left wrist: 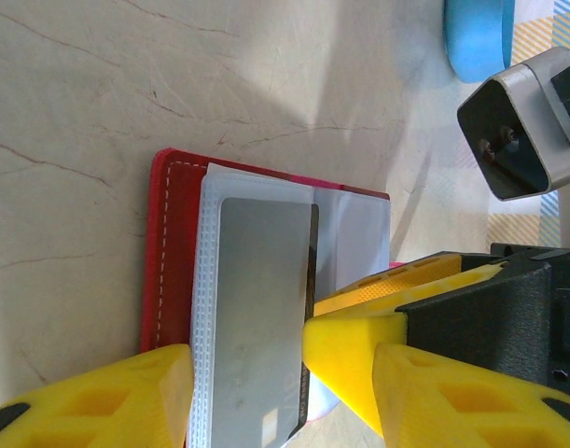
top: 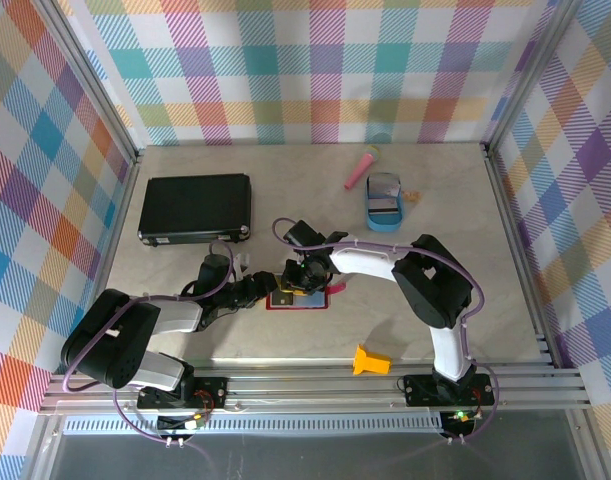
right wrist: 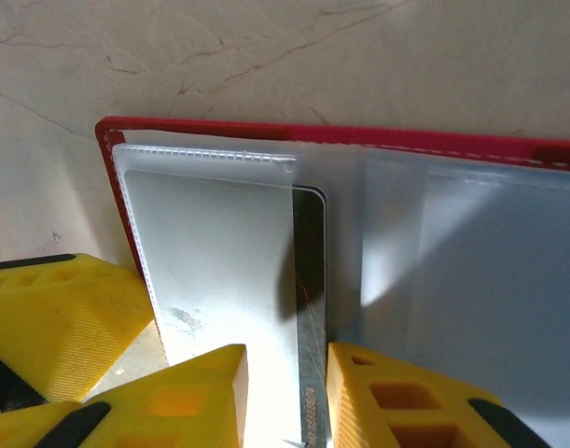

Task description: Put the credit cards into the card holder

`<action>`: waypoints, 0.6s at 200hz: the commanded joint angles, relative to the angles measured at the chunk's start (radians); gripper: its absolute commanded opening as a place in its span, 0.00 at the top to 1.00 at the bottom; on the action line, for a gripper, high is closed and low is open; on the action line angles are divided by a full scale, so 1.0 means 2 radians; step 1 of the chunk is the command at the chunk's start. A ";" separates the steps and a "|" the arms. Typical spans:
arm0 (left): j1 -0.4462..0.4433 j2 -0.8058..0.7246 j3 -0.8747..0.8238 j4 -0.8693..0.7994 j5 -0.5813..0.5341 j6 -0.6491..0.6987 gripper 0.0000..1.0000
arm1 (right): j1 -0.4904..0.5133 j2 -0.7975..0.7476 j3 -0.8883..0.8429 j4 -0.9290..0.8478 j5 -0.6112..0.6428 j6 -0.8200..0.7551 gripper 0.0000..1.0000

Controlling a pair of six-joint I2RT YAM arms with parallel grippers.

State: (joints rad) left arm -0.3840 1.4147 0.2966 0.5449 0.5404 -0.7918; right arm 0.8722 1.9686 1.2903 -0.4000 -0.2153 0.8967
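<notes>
Right gripper (right wrist: 286,366) straddles a card (right wrist: 311,280), perhaps gripping it, in open card holder (right wrist: 359,133).

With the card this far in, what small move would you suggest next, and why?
Probably nudge the card sideways, deeper into the clear sleeve. A dark strip of it sticks out past the sleeve's open edge. The right gripper straddles that strip, and the left gripper brackets the sleeve on the open holder.
</notes>
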 commanded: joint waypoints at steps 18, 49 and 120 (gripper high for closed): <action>-0.003 0.010 -0.009 -0.006 0.009 0.003 0.47 | 0.003 -0.009 -0.009 0.024 -0.014 -0.006 0.77; -0.003 0.008 -0.012 -0.006 0.007 0.003 0.47 | 0.001 -0.038 -0.018 0.004 0.006 -0.013 0.76; -0.003 -0.027 -0.010 -0.028 0.001 0.010 0.47 | -0.039 -0.168 -0.091 -0.054 0.063 -0.054 0.67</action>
State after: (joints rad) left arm -0.3840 1.4055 0.2901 0.5442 0.5396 -0.7918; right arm 0.8299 1.7142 1.1431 -0.4362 -0.1486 0.8532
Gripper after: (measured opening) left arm 0.533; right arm 0.307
